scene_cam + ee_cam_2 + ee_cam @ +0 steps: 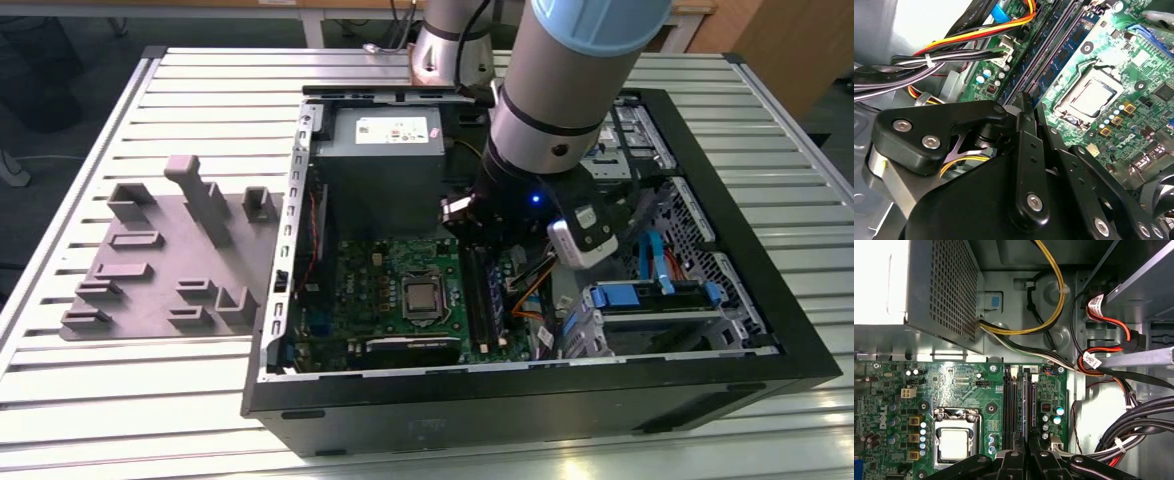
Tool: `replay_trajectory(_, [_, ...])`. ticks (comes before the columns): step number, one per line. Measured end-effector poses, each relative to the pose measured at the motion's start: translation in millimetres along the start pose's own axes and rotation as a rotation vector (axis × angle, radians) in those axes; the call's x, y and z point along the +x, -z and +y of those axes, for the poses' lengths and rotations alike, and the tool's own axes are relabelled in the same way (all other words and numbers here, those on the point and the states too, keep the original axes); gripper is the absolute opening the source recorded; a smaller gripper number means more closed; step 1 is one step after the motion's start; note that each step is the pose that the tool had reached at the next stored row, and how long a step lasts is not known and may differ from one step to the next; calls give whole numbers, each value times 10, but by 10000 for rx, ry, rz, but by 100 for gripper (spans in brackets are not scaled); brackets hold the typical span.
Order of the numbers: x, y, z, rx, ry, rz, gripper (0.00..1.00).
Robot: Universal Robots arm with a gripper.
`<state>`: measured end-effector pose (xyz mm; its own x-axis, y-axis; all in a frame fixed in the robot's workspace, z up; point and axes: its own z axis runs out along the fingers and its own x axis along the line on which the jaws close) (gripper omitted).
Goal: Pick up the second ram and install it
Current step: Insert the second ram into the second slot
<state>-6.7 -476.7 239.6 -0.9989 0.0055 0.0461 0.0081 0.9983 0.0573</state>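
Blue-green fibreglass, the second ram (1027, 407), a thin stiff chip-studded stick, is standing in the long black motherboard slots (1013, 407) beside the silver square processor (953, 444). We are seeing the black gripper (1027, 440) pinching its fragile top edge.

In the exterior view the arm (561, 90) hides the jaws and part of the motherboard (387, 290).

Silver-grey arm (561, 70), blue joint caps, black gripper (1024, 107)
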Motion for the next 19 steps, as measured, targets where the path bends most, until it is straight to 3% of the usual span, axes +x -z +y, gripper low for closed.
replay_trajectory(19, [29, -12, -12, -36, 1, 0, 14])
